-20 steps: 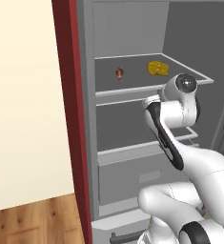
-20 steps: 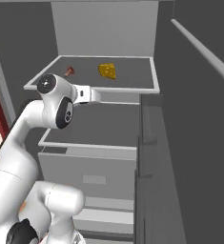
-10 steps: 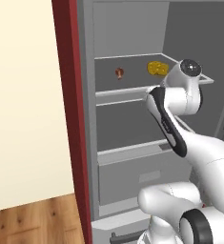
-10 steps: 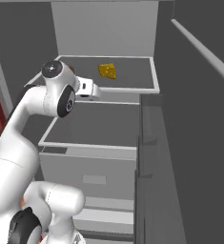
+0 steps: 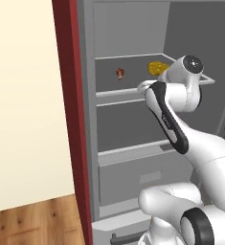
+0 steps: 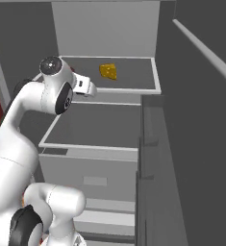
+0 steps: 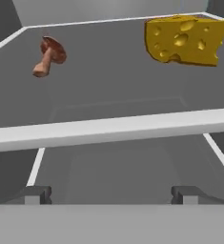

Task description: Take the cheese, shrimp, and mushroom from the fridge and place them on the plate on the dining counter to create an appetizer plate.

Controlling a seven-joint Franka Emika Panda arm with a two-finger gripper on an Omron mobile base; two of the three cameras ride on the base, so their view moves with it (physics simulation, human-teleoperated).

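Risen since a second ago, gripper [image 7: 111, 193] spread wide, empty; cheese [image 7: 186, 40], mushroom [image 7: 49, 55] seemingly untouched.

Base views flank arm, face open fridge [image 5: 133, 158] — share upper shelf; hand view close, level with cheese [image 7: 185, 40].

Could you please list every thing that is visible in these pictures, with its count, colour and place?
cheese: one, bright yellow with holes, on the upper fridge shelf, toward the right in the hand view.
mushroom: one, reddish-brown cap on a paler stem, on the same shelf, apart from the cheese.
fridge: one, grey inside, open, with flat shelves that have pale rims and a drawer front below.
red panel: one, dark red, upright along the fridge's left edge.
wall: one, cream, left of the red panel.
floor: wooden, brown, at the bottom left.
hand: one, dark fingertips, open, in front of the upper shelf's rim, holding nothing.
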